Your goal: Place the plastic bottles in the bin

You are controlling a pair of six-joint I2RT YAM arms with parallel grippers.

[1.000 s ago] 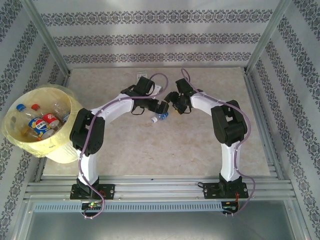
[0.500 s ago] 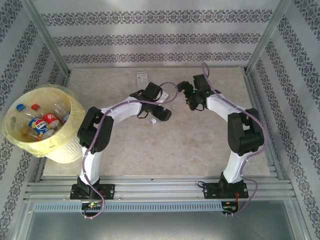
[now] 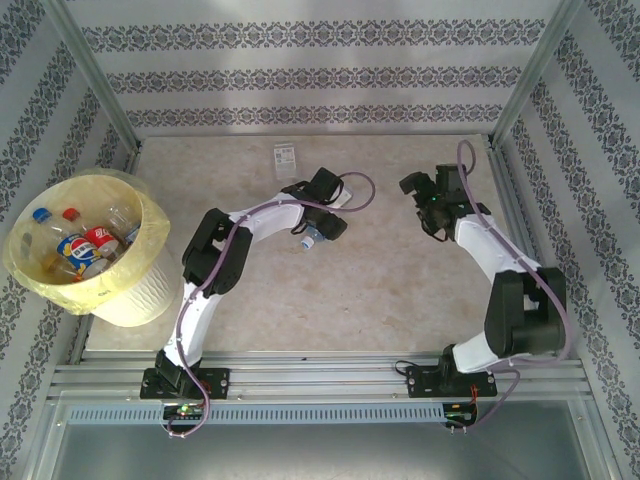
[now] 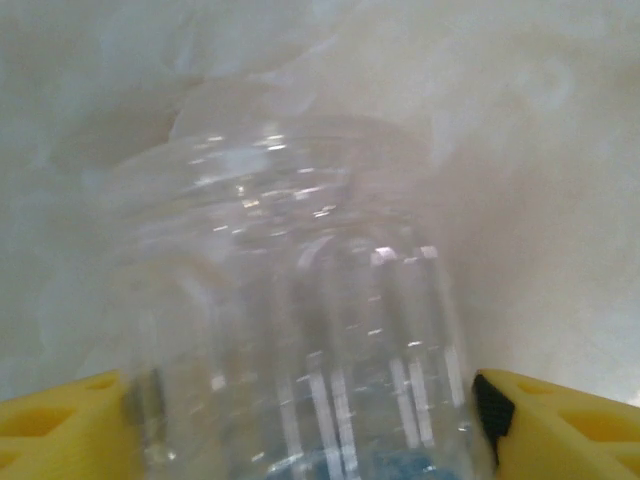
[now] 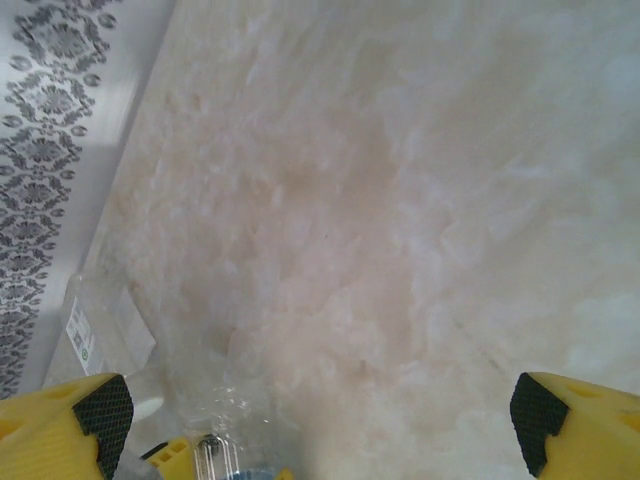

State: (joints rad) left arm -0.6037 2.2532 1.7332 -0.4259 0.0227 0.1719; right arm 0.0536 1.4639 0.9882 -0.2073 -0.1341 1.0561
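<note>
Left wrist view showed the left gripper (image 4: 318,405) closing on a small clear plastic bottle (image 4: 300,270) on the pale marbled table (image 4: 560,150). The right gripper (image 5: 320,420) stood wide apart, and the round pale-yellow bin (image 3: 125,295) sat off the table's left edge.

The gripper (image 5: 318,410) stands wide apart with nothing between its two yellow fingers (image 5: 60,415), whose black pads sit in the lower left and lower right corners of the frame. Behind them a pale marbled surface (image 5: 400,200) takes up most of the picture. Along the upper left runs a wall (image 5: 50,110) with a dark floral pattern and a grey strip at its foot. At the bottom edge, left of centre, lies a clear bottle (image 5: 235,420); a small yellow piece (image 5: 172,456) sits just beside it. A white tag (image 5: 82,335) lies at the left, near the wall.
</note>
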